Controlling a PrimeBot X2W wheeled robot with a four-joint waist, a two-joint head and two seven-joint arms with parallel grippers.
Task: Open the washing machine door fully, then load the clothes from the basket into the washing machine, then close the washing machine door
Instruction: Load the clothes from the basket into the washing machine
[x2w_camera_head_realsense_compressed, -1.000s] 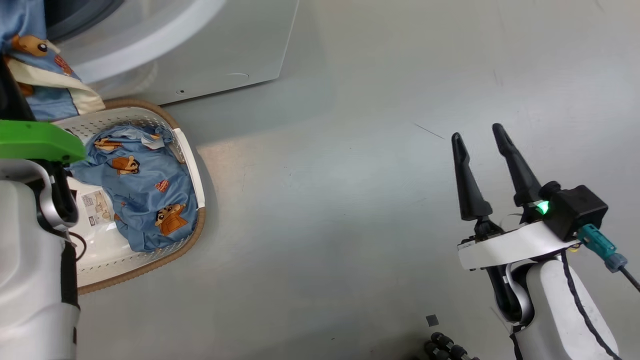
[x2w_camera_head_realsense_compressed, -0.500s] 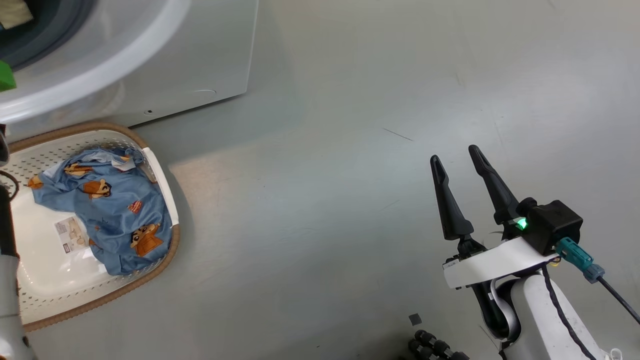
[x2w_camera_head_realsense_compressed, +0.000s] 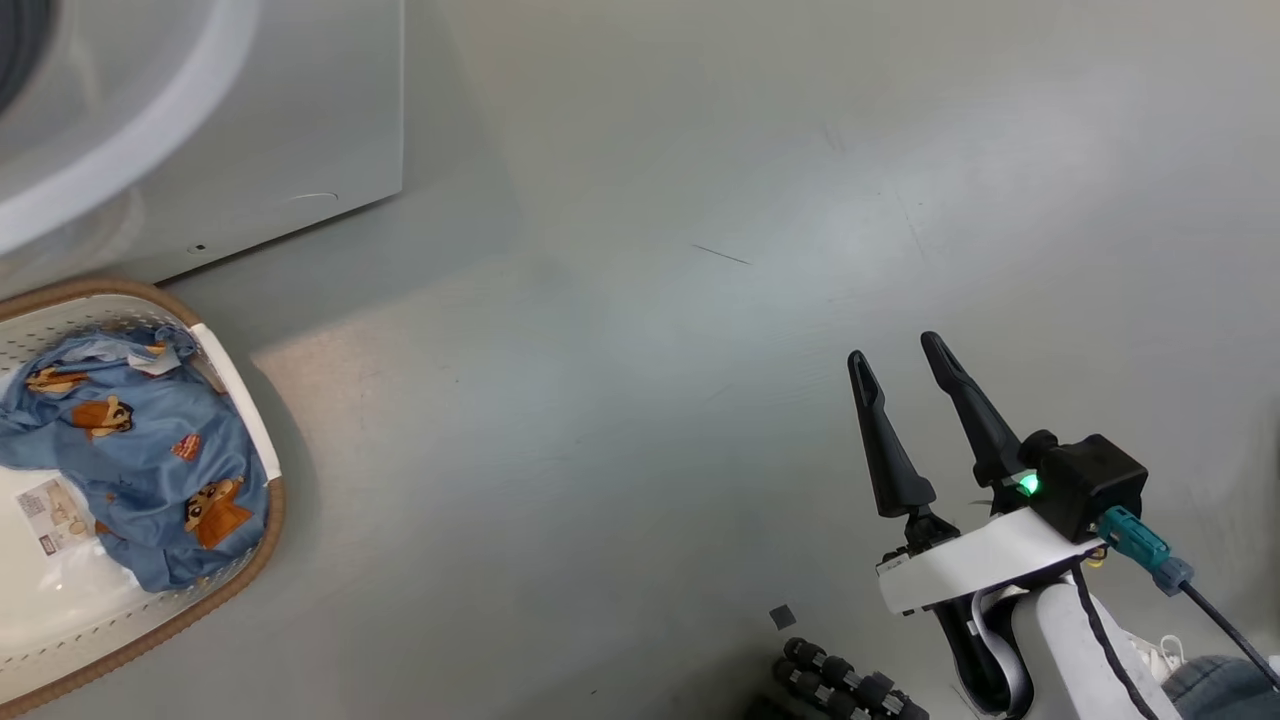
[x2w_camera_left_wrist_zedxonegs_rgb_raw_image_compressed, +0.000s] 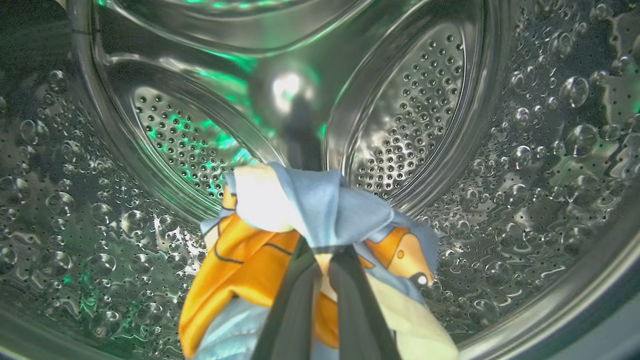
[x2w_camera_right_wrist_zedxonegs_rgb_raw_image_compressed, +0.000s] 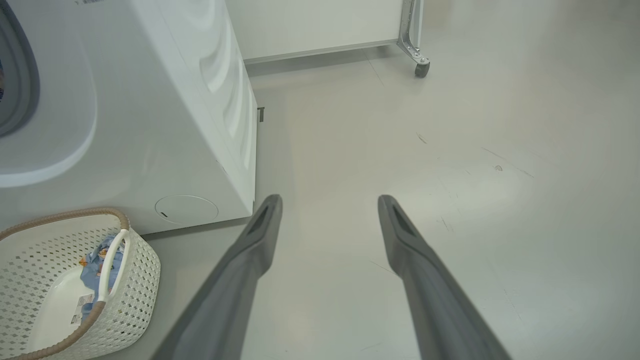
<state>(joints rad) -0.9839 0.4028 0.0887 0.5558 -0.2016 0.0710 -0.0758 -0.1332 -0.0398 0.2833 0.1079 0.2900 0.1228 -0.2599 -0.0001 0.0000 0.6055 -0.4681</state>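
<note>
Loading is the step in hand. The left gripper (x2w_camera_left_wrist_zedxonegs_rgb_raw_image_compressed: 320, 254) is pinched shut on a soft light-blue garment with orange cartoon print and cream patches (x2w_camera_left_wrist_zedxonegs_rgb_raw_image_compressed: 305, 210). It has carried that garment right inside the shiny perforated steel drum (x2w_camera_left_wrist_zedxonegs_rgb_raw_image_compressed: 415, 100) of the big white front-loading washing machine (x2w_camera_right_wrist_zedxonegs_rgb_raw_image_compressed: 150, 125). The cloth bunches around the fingertips and hangs down from them.

The right gripper (x2w_camera_head_realsense_compressed: 893, 352) hovers over the grey floor (x2w_camera_head_realsense_compressed: 640, 300), well apart from the machine, with its fingers spread wide and nothing between them.

The small cream-white perforated basket with the brown woven rim (x2w_camera_head_realsense_compressed: 262, 540) stands just beside the machine's front. More light-blue printed clothes (x2w_camera_head_realsense_compressed: 130, 460) lie in it, so I'd say the load is only partly in.

Next, the left gripper must let go deep enough that the garment drops clear of the opening. It should then draw out without dragging cloth along, and go to the basket for the rest.
</note>
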